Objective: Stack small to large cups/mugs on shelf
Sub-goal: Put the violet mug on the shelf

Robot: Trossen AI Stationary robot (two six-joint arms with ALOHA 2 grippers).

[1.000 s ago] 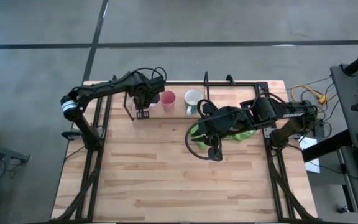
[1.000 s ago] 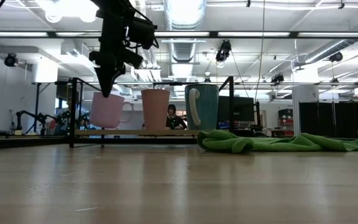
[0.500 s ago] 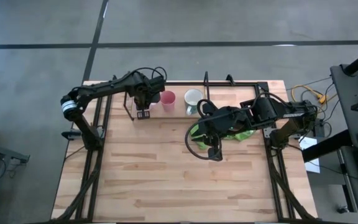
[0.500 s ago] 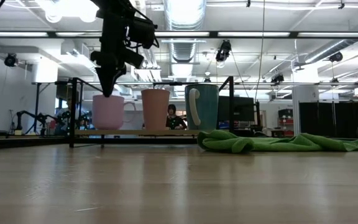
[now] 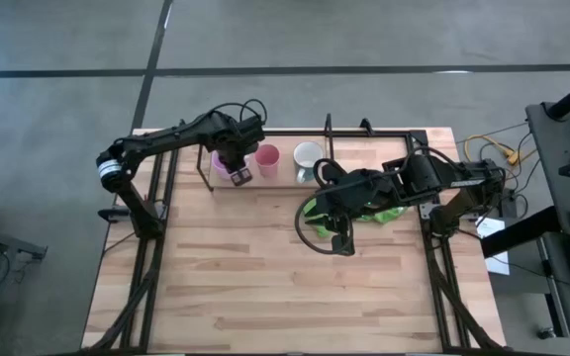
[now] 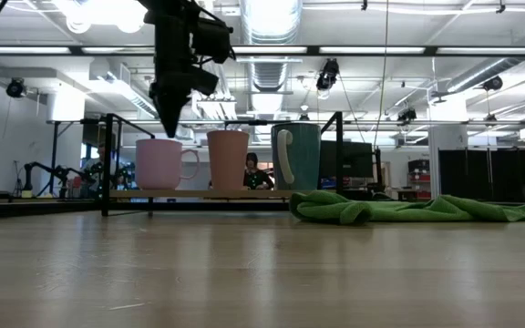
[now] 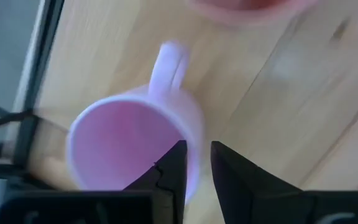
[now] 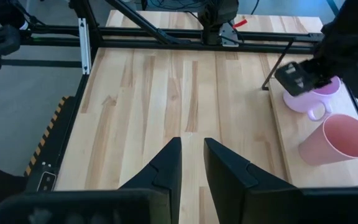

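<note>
Lilac mug [image 6: 159, 164] upright, handle toward pink cup [image 6: 228, 159].

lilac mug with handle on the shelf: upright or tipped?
Upright: the lilac handled mug stands on the light-wood shelf, open mouth facing up.

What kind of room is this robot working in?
Probably a robotics lab or workshop in a big open hall. The low view shows exposed ceiling ducts and strip lights overhead, a bare concrete floor surrounds the wooden table, and cables and equipment sit beside it.

No legible txt — no labels, nos.
</note>
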